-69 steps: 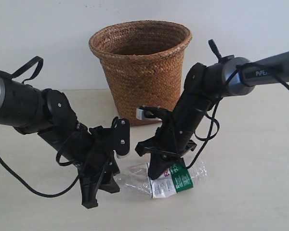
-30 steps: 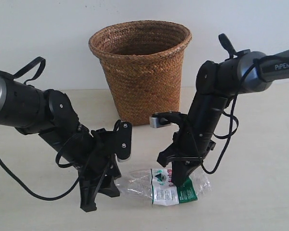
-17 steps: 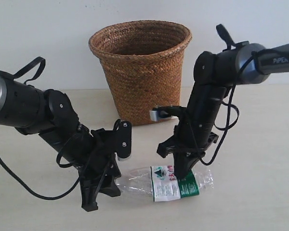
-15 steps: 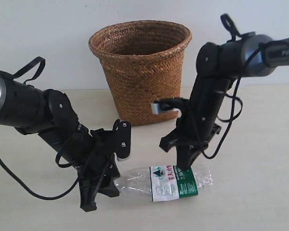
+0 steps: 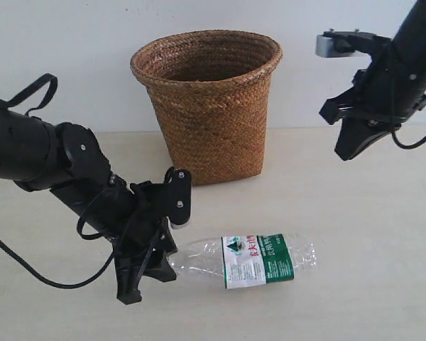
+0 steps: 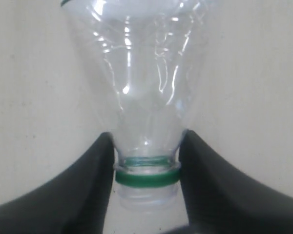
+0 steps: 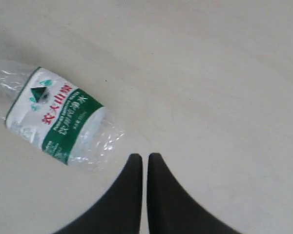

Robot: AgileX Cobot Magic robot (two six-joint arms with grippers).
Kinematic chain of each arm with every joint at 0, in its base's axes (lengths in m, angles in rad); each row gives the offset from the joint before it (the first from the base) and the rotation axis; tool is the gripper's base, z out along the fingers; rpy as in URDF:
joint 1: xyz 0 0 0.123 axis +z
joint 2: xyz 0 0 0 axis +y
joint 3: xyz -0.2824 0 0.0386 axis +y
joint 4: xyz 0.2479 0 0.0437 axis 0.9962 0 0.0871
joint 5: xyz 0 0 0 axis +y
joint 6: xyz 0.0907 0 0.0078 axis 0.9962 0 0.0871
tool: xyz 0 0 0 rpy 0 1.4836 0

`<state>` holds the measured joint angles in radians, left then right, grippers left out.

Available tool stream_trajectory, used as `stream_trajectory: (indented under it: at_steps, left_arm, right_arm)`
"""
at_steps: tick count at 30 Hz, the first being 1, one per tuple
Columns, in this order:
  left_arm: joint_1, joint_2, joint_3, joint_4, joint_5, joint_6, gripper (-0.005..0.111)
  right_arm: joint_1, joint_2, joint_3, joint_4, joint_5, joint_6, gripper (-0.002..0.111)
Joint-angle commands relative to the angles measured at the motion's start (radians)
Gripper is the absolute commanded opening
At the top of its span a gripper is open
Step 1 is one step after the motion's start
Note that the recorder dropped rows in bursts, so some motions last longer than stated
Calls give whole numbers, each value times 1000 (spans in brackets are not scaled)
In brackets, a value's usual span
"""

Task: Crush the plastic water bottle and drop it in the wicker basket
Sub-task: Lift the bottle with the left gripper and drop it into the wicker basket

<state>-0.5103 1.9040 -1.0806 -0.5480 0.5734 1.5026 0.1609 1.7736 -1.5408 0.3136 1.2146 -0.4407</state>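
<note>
Both L fingers — on bottle neck

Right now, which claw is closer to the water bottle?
Left. The left gripper is closed on the neck of the water bottle, touching it on both sides. The right gripper hangs shut and empty, well above the bottle and out past its other end.

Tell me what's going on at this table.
The left gripper has its jaws closed on the neck of the plastic water bottle, which lies on its side on the table in front of the wicker basket. The right gripper hangs in the air off to the side of the basket, well clear of the bottle, jaws shut on nothing. The bottle looks creased, not flattened, and it is not yet in the basket.
</note>
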Motion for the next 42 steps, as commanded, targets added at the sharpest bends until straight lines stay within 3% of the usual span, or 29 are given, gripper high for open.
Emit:
stream_trajectory:
  at_steps: [1,6,10,16,19,21,22,25,27,28,31,37,40,42]
  left_arm:
    - [0,-99,-25,-23,119,36,4]
    - [0,-192,-113,-16,346,108,4]
    - [9,-243,-195,-4,353,106,4]
    - [62,-250,-348,-1,245,42,4]
    - [82,-233,-400,-9,-27,-40,5]
    - [82,-200,-431,-20,-216,-70,14]
    - [80,-176,-454,-20,-257,-59,26]
    - [71,-95,-534,-17,-270,-57,79]
    - [71,-56,-567,-17,-303,-105,96]
    - [71,-46,-576,-17,-316,-128,98]
    - [71,-37,-578,-6,-344,-134,93]
    - [71,-48,-578,-4,-329,-134,61]
    - [76,-69,-578,-4,-242,-134,37]
    - [87,-89,-578,17,-150,-146,14]
  right_arm:
    - [-59,-9,55,-10,6,-17,0]
    - [-92,-7,121,-18,-40,-33,0]
    - [-93,-7,144,-20,-91,-51,0]
    - [-93,-7,144,-20,-101,-58,0]
    - [-93,-7,144,-20,-115,-58,0]
    - [-93,-7,144,-20,-124,-58,0]
    - [-93,-7,144,-20,-130,-58,0]
    - [-93,-7,144,-18,-136,-58,0]
    - [-93,-7,144,-12,-130,-58,0]
    - [-93,-7,144,-12,-124,-58,0]
    - [-93,-7,144,-10,-121,-58,0]
    - [-93,-7,144,-10,-151,-58,0]
    - [-93,-7,144,-10,-156,-66,0]
    - [-93,-7,144,-18,-168,-65,0]
